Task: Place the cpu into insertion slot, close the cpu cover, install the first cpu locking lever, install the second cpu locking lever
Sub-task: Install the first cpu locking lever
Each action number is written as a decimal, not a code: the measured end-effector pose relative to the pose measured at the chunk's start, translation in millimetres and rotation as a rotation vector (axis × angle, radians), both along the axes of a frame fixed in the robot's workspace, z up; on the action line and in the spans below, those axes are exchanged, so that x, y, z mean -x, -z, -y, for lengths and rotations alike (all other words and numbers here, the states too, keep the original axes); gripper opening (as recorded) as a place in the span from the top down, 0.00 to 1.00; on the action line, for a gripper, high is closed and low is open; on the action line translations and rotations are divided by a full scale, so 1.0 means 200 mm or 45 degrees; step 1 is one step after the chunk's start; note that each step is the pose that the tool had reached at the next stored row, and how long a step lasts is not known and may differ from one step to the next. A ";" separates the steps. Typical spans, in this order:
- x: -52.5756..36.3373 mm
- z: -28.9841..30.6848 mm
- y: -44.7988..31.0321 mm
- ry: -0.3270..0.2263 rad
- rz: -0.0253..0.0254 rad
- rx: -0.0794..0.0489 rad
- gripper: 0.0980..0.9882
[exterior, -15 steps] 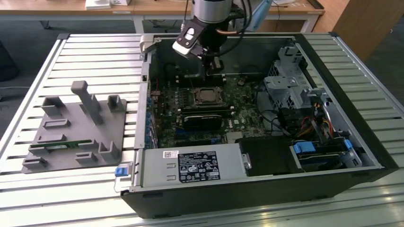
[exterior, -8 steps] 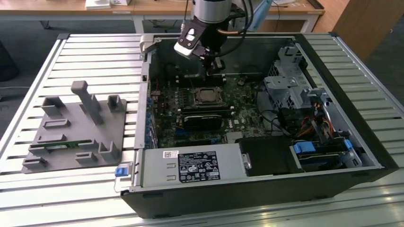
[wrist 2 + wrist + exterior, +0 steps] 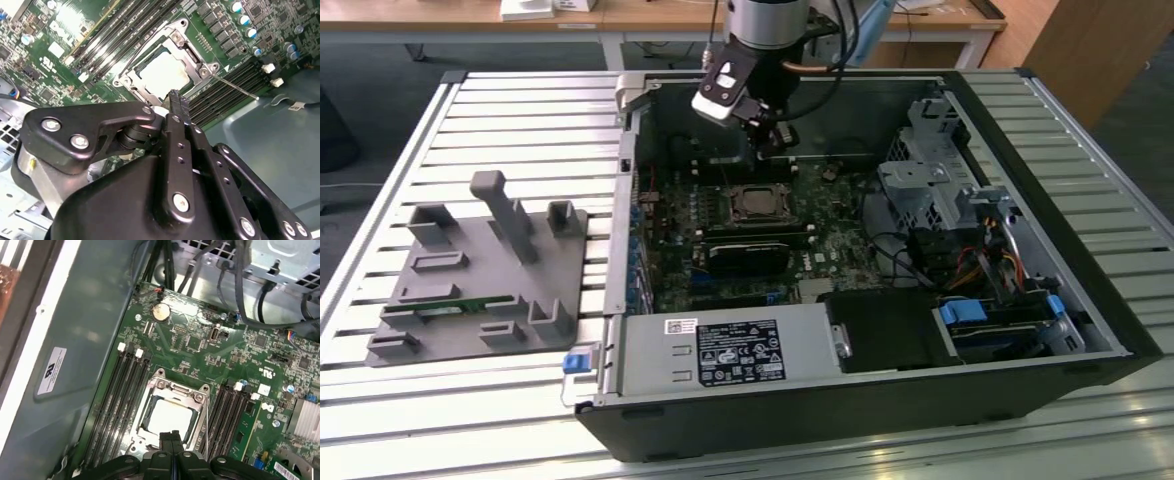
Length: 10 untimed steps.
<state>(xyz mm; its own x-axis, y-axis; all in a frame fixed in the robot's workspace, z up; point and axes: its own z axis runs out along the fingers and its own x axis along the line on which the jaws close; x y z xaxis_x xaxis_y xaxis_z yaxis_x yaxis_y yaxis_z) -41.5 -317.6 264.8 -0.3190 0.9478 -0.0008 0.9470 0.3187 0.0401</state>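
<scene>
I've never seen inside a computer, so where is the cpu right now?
In the first wrist view the cpu lies on the green motherboard, framed by the cpu cover, between two banks of long black memory slots.

cpu cover [image 3: 176,388] ptly behind gripper [image 3: 171,436]

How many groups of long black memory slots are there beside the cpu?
2. One slot group lies along one side of the cpu, the other slot group along the opposite side. The gripper covers some slot ends.
</scene>
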 end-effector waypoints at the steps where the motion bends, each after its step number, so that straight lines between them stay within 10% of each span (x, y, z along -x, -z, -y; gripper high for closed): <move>1: 0.000 0.000 0.000 -0.013 0.0000 0.000 0.99; 10: 0.000 0.000 0.000 -0.123 0.0000 0.000 0.99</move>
<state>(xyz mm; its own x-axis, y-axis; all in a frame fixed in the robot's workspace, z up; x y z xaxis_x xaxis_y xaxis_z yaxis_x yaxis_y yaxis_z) -41.5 -317.6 264.7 -0.4092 0.9124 -0.0007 0.9117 0.4089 0.0401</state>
